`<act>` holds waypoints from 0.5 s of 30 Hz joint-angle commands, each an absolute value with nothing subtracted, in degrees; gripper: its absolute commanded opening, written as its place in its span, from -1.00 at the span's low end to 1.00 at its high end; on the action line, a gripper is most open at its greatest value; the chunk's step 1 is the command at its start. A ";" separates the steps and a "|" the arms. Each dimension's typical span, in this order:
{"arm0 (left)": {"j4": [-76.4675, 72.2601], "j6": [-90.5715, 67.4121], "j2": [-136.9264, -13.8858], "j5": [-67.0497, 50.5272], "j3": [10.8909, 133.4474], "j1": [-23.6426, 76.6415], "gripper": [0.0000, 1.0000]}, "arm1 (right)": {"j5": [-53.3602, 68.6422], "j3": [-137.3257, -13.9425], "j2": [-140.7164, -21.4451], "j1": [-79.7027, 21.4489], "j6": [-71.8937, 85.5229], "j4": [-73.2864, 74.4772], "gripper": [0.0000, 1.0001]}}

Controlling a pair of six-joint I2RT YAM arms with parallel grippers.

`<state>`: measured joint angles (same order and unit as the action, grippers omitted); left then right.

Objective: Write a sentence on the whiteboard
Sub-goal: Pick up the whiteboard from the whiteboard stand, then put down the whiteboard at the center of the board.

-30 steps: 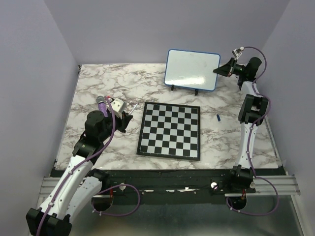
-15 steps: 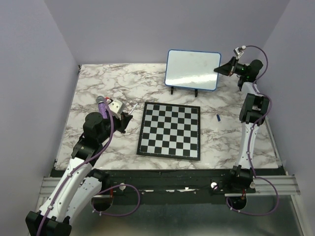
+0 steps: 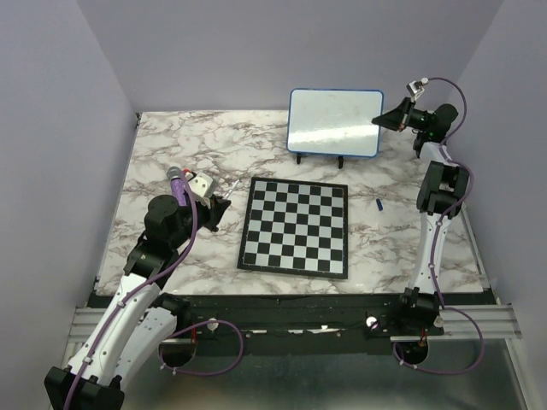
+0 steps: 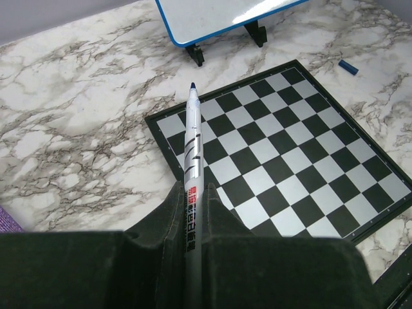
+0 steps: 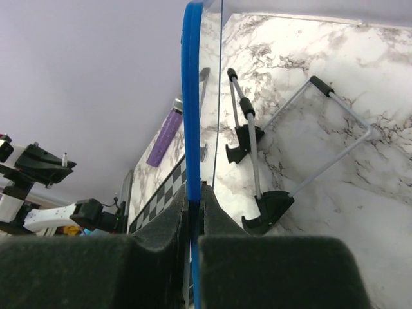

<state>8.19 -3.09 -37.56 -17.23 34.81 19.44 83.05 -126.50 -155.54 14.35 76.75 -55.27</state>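
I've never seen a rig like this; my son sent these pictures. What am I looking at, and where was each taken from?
Two robot arms are bolted at the near edge of a marble table. The wide picture looks down from above and behind them; the other two come from cameras on their wrists. The left gripper is shut on a pen, its tip bare, pointing over a chessboard. The right gripper pinches the blue rim of a small whiteboard lifted off a wire stand at the back. A blue cap lies right of the chessboard. I can make out no writing.
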 commanded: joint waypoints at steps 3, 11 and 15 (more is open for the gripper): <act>6.94 -3.52 -37.00 -18.63 34.45 18.98 -1.00 | 80.25 -125.42 -149.68 13.62 86.56 -67.32 -0.99; 6.42 -3.95 -36.12 -18.72 34.36 18.98 -1.00 | 79.80 -119.81 -144.86 12.05 93.95 -77.23 -0.99; 5.98 -4.39 -35.33 -18.98 34.10 18.98 -1.00 | 80.42 -112.45 -140.64 10.02 97.37 -82.51 -0.99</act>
<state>7.84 -3.46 -36.69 -17.28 34.79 19.44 82.91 -117.97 -147.46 12.40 91.66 -71.11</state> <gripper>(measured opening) 0.152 0.108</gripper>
